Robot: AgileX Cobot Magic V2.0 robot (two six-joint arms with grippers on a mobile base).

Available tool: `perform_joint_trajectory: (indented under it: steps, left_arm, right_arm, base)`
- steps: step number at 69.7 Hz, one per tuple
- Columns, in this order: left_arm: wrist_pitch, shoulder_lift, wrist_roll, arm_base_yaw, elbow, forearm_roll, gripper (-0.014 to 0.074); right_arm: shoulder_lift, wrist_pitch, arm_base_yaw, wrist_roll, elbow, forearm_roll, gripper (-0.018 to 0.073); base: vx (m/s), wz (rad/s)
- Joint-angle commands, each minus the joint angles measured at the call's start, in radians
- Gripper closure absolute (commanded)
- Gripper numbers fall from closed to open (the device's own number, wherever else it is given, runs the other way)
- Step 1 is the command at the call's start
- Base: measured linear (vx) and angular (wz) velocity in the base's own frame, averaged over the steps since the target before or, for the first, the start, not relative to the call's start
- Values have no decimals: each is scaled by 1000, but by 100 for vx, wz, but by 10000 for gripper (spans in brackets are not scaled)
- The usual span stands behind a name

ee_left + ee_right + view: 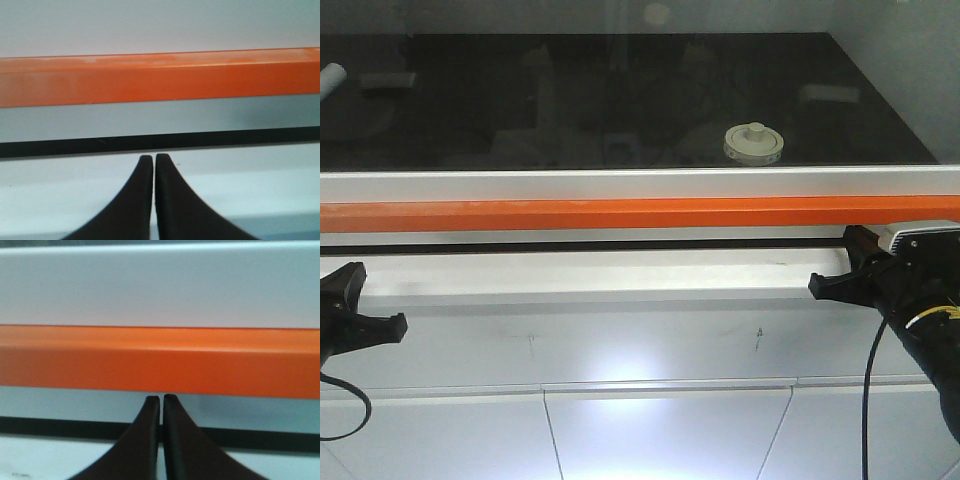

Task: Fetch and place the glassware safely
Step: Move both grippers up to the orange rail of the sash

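Note:
The glassware, a squat clear jar with a cream-white knobbed lid, stands on the dark surface at the back right, beyond the orange bar. My left gripper hangs low at the left edge, and its wrist view shows the fingertips pressed together with nothing between them. At the right, my right gripper is also shut and empty, with its tips just under the orange bar. Both grippers are well in front of and below the jar, which shows in neither wrist view.
An orange bar with a silver rail above it runs across the front of the dark surface. A white ledge lies below it at gripper height. A white cylinder lies at the far left. Pale cabinet panels fill the foreground.

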State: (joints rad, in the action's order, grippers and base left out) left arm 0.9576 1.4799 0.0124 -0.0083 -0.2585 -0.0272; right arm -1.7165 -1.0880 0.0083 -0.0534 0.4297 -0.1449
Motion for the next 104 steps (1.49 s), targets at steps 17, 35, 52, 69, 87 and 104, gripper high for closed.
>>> perform_joint_trajectory:
  steps: [17,35,52,69,87,104]
  left_arm:
    - [95,-17,6,-7,-23,4,603]
    - [103,23,6,-7,-23,6,603]
    - [196,81,7,-7,-23,3,603]
    - [250,123,7,-7,-23,3,603]
    - [305,167,8,-7,-46,3,603]
    - [280,190,8,-7,-119,3,603]
  right_arm:
    - [24,-30,-4,11,74,2,560]
    - [24,-30,-4,11,90,2,560]
    - [24,-32,-4,11,90,2,560]
    - [24,-31,-4,11,90,1,560]
    - [24,-31,-4,11,90,-16,560]
    - [24,-28,-4,11,90,-25,560]
  base:
    - [0,0]
    - [0,0]
    - [0,0]
    - [0,0]
    - [0,0]
    - [0,0]
